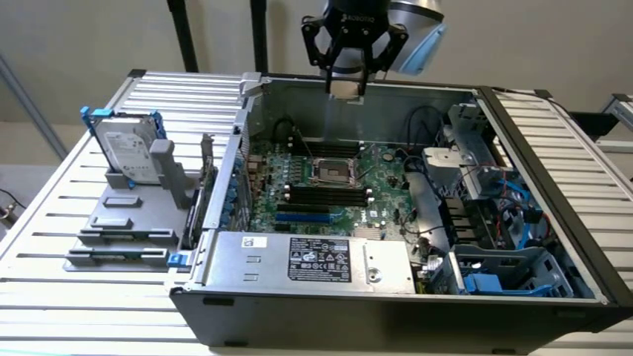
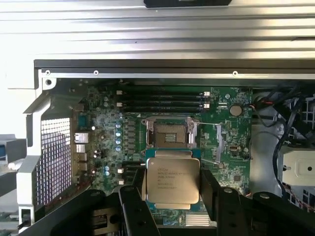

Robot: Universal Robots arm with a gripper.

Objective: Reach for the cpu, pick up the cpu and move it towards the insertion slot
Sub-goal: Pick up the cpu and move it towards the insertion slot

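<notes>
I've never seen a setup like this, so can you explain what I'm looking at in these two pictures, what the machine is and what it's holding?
This is a robot arm working over an opened computer case that lies on a slatted metal table. One picture comes from a camera standing off to the side; the other from a camera on the arm's wrist, looking down. The arm's end effector hangs above the case, its dark fingers closed on the cpu, a flat silver chip. Below, on the green motherboard, sits the insertion slot, a square socket with a shiny frame, beside the long black memory slots. On the exterior view's left, a hard drive stands in a grey holder.
</notes>
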